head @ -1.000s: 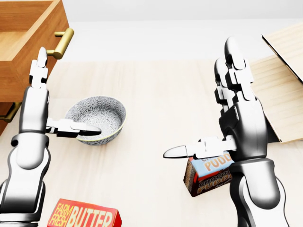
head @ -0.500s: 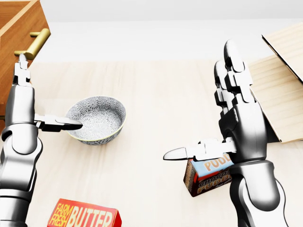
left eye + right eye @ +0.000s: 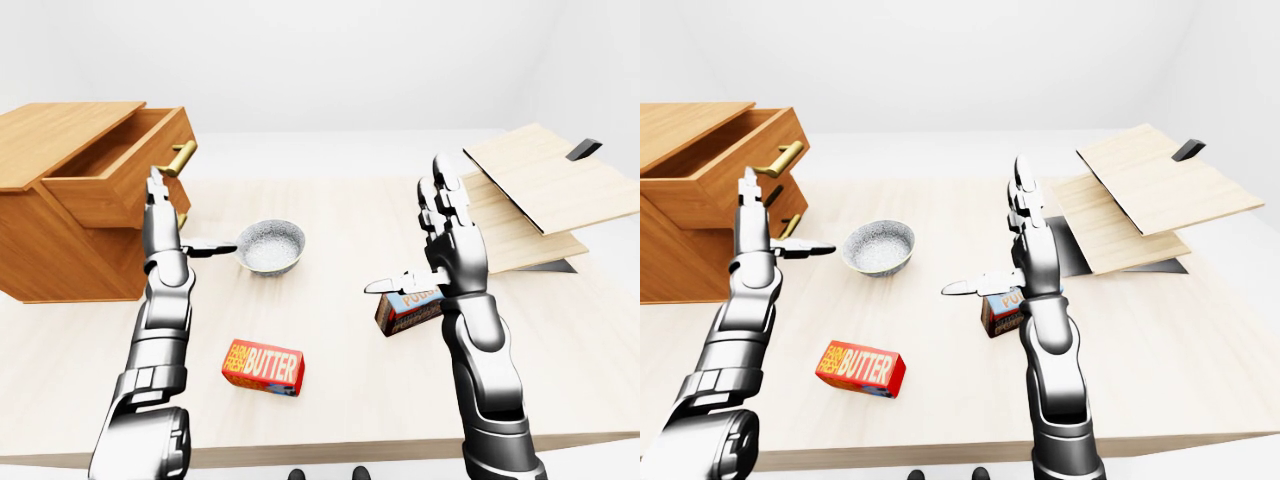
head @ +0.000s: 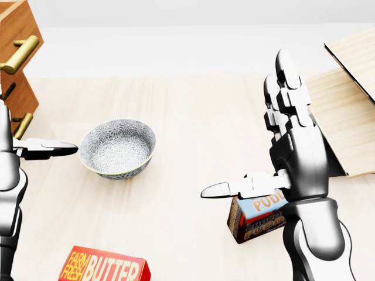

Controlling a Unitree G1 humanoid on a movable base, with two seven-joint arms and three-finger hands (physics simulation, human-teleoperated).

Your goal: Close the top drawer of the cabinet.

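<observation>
1. Left-eye view: the top drawer (image 3: pixel 115 170) of the cabinet (image 3: pixel 60 215) stands pulled out, left of the bowl (image 3: pixel 270 246). The left hand (image 3: pixel 160 215), fingers spread and empty, sits just below the drawer's brass handle (image 3: pixel 181 157).
2. Head view: the right hand (image 4: pixel 287 140), open and empty, hovers right of the bowl, above a pudding box (image 4: pixel 258 219).

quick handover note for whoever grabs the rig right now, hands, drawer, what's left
Left hand: open, fingers upright, beside the front of the wooden cabinet's top drawer, holding nothing.
Right hand: open, raised above the pudding box, holding nothing.
The top drawer is partly pulled out; its brass handle is just above the left fingertips.
Done: the approach and part of the push.
Left: push the drawer front in until it sits flush.
</observation>
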